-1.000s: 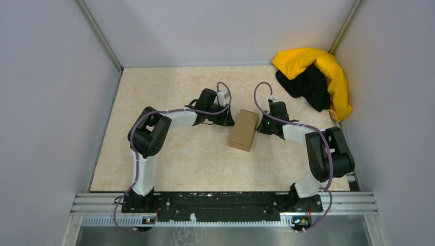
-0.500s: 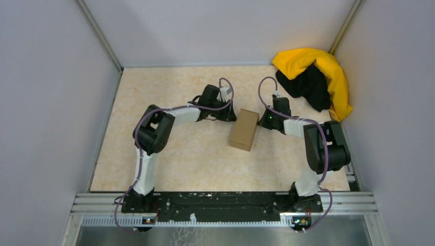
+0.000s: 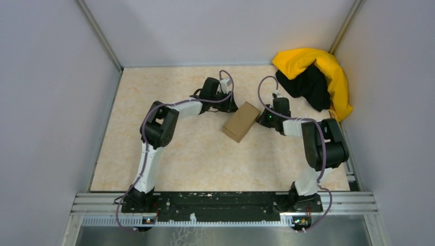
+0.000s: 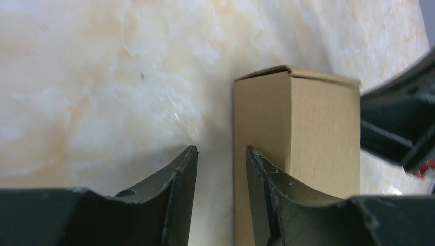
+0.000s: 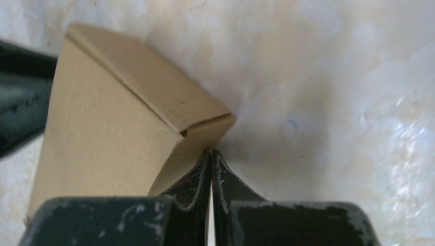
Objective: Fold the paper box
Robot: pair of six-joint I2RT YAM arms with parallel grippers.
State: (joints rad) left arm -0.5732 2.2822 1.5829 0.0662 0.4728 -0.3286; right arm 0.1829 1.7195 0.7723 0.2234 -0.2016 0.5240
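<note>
The left claw (image 4: 220, 149) is released, with only tabletop (image 4: 102, 77) between its jaws; one finger is against the side of the box (image 4: 308, 128). The right claw (image 5: 211, 154) is clenched on nothing, its tips at a box corner. The box lies closed and diagonal between both claws, mid tabletop.

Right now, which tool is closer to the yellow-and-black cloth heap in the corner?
Right. The right tool sits beside the paper box, on the side facing the cloth heap; the left tool is across the box, farther away.
</note>
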